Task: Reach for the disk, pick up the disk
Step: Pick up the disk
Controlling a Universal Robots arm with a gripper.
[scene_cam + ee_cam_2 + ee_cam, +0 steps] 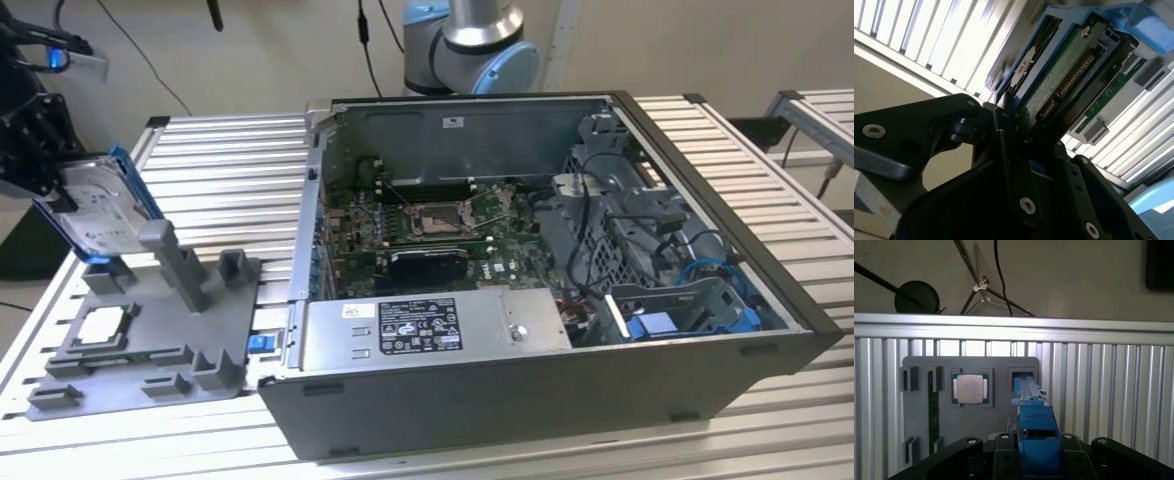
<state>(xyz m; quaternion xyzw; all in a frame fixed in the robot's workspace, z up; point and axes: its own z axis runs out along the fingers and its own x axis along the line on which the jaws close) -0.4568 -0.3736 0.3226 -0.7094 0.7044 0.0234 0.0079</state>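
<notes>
Jaws are seen clamped on the disk (96, 203) at its blue bracket (1036, 445) edges; it is judged stiff, weighty, shock-sensitive.

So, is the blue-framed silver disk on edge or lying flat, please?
On edge, tilted: the blue-framed silver disk leans over the grey plastic tray, gripped by the pincer.

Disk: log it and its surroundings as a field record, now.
disk: silver drive in blue bracket, standing on edge, tilted
gripper: shut on the disk's upper end
disk's foot: at a slot of the grey fixture; lifted or not, cannot tell
processor chip: lying flat in the fixture, untouched
computer case: open, on the exterior view's right of the fixture
</notes>
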